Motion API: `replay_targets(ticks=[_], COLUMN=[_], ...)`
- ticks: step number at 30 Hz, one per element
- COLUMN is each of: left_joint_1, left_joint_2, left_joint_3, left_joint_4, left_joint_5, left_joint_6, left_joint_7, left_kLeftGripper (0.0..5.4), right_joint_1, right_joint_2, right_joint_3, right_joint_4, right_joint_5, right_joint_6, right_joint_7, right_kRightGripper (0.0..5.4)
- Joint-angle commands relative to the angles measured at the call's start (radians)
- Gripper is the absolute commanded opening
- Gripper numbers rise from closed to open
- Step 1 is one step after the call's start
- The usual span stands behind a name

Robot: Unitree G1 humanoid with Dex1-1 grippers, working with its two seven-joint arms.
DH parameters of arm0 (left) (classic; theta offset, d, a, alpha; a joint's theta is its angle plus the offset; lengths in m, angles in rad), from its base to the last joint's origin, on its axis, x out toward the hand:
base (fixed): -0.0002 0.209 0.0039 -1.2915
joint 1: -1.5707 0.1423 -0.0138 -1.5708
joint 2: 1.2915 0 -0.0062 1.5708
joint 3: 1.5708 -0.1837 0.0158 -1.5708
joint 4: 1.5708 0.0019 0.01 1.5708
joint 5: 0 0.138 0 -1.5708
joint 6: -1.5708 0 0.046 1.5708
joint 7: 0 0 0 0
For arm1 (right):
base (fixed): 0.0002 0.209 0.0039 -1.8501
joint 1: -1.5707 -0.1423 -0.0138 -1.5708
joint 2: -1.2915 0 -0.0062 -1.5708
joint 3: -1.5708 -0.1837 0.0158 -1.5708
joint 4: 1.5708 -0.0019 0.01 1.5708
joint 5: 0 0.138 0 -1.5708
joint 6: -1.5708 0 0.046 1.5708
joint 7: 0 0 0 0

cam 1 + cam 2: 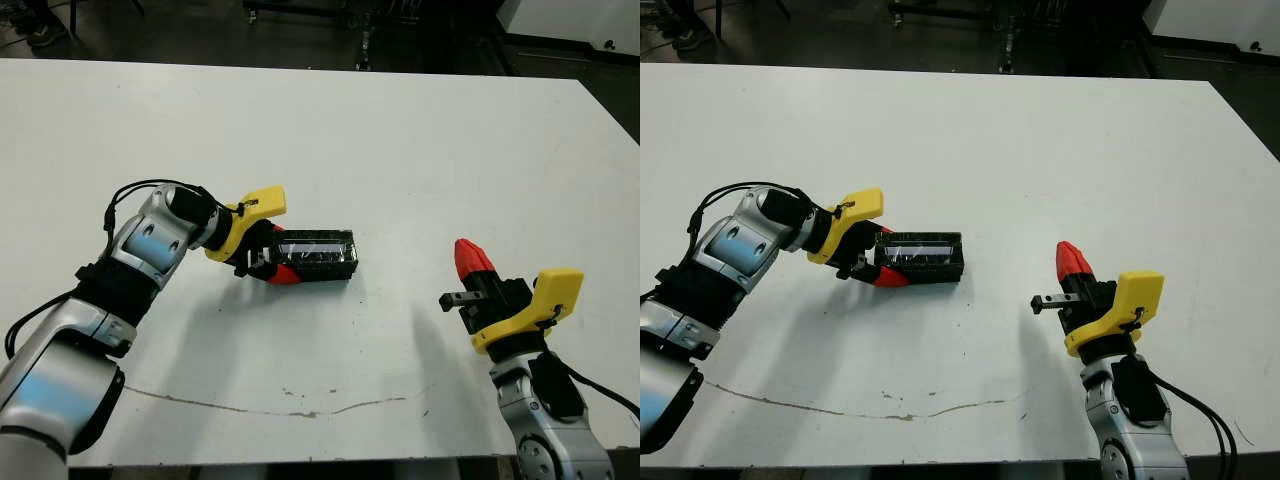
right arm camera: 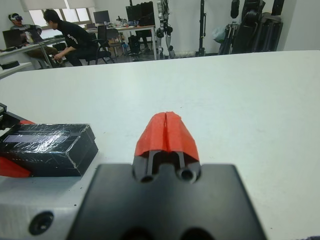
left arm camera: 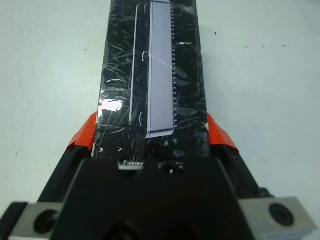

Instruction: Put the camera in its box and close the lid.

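Right end effector at lower right, red tips pinched together, holding nothing.
Left end effector clamps the closed box left of centre by its end; glossy wrap looks slippery, light, rigid; the long sides offer surer hold.

The box, black and scuffed, is seen lying flat on the white table, left of centre. It is covered by the lid, whose shiny panel faces up.

Box left of R end effector.
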Motion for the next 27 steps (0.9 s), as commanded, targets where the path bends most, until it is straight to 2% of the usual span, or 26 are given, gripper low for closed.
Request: replay_targets(ticks=[1, 9, 12, 13, 17, 27], left_joint_1=[-0.025, -0.03, -0.032, -0.033, -0.034, -0.034], left_joint_2=[0.073, 0.05, 0.049, 0.051, 0.062, 0.071], left_joint_3=[0.008, -0.041, -0.077, -0.09, -0.129, -0.132], left_joint_4=[0.051, 0.062, 0.031, 0.022, 0.0, 0.02], left_joint_5=[0.059, 0.094, 0.136, 0.15, 0.194, 0.185], left_joint_6=[-0.011, -0.019, 0.008, 0.002, -0.018, 0.024], left_joint_7=[0.025, 0.031, 0.055, 0.055, 0.047, 0.032], left_kLeftGripper=[3.15, 3.15, 3.15, 3.43, 3.91, 5.37], right_joint_1=[0.004, 0.01, 0.014, 0.014, 0.015, 0.016], right_joint_2=[-0.017, -0.013, -0.015, -0.015, -0.011, -0.012], right_joint_3=[-0.005, -0.004, -0.005, -0.006, -0.009, -0.008], right_joint_4=[0.008, 0.0, -0.001, 0.0, -0.009, -0.006], right_joint_5=[-0.003, -0.007, -0.011, -0.008, 0.001, 0.001], right_joint_6=[-0.001, 0.006, 0.004, 0.003, 0.019, 0.009], right_joint_7=[0.008, -0.003, -0.004, -0.001, -0.007, -0.003], right_kRightGripper=[0.0, 0.0, 0.0, 0.0, 0.0, 0.0])
